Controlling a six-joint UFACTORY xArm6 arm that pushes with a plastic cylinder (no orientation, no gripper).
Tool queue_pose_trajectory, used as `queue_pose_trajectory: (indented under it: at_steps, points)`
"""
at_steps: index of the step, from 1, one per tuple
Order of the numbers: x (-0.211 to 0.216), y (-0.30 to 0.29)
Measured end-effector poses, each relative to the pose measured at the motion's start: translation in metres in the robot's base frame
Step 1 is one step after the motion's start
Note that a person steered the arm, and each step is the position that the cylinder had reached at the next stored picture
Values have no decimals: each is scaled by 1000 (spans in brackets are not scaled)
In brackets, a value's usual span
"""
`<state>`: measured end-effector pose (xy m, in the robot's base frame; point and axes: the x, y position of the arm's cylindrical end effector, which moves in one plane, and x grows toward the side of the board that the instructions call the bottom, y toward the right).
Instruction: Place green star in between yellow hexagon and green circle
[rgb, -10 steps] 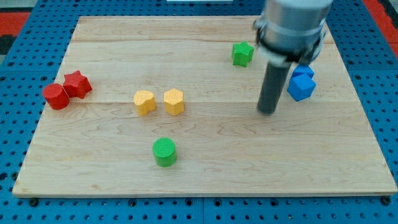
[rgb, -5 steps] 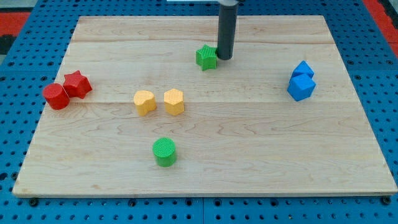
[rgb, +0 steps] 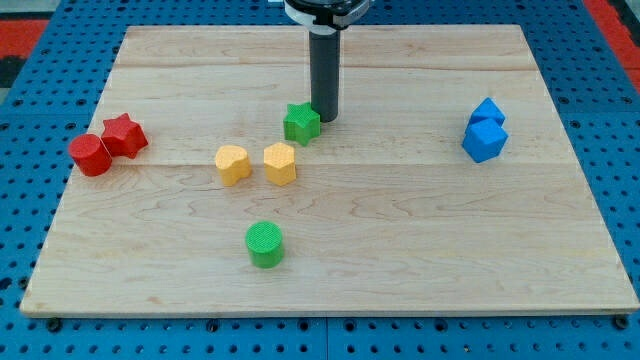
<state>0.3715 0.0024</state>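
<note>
The green star lies on the wooden board, above and right of the yellow hexagon. My tip touches the star's right side. The green circle lies below the hexagon, toward the view's bottom. A second yellow block sits just left of the hexagon.
A red cylinder and a red star touch at the board's left edge. Two blue blocks sit together at the right. The board's edges border a blue pegboard.
My tip swung from the right side of the board to the star and pushed it left and down, from the upper right toward the yellow hexagon.
</note>
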Motion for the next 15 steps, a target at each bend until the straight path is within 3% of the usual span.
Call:
queue_pose_trajectory:
  at_steps: [2,3,4,6,7,8,10,11,12,14,15]
  points:
    - [3,16]
    - [-52,-10]
    - [-15,-53]
    - [57,-19]
    - [30,10]
    - [40,54]
    - [123,46]
    - [104,29]
    - [53,47]
    - [150,-10]
    - [171,-31]
